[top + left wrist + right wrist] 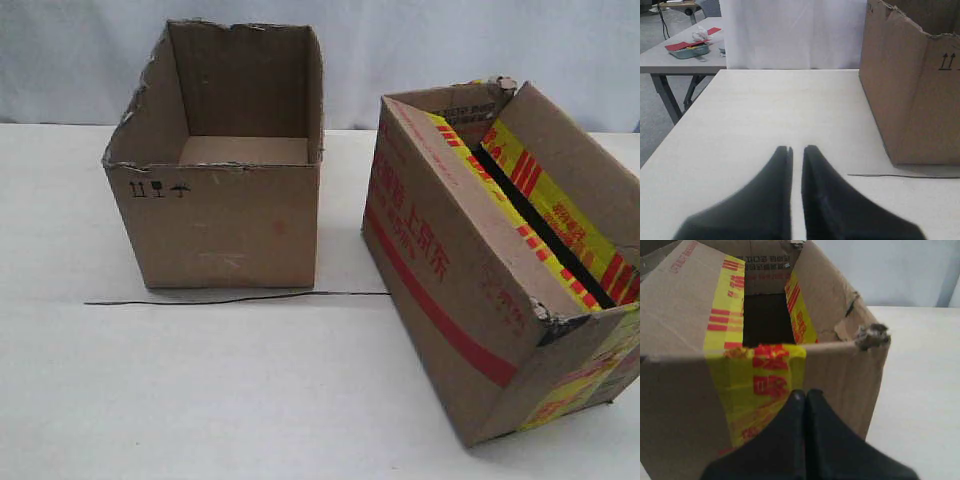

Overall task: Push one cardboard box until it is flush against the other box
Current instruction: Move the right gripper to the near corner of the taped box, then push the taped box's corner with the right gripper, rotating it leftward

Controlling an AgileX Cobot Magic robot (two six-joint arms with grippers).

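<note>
Exterior view, from the left: the other box [225, 220] stands open-topped on the white surface [200, 400], its torn rim upward. The cardboard box [450, 300] sits to its right, apart from it and turned askew, so their facing sides are not parallel. A thin dark wire-like strand [240, 298] lies on the surface across the foot of the gap.

Neither arm shows in that view. In the left wrist view, the left pincer [796, 150] hovers well above bare surface, beside the plain box, fingers all but pressed together and holding nothing. In the right wrist view, the right pincer [803, 395] is pressed together, its tip at the taped end face of the striped box; whether it touches is not clear.

The push looks ready to start, or barely started, since a gap is left to close. The next move probably calls for a steady shove toward the plain box, placed so that the skewed box swings square and does not pivot further.

Writing: small black handling marks on the plain box, namely paired up-arrows, a glass and an umbrella. The taped box carries large red Chinese characters above a red band; these, and the red print on its yellow tape, are too soft to read.
</note>
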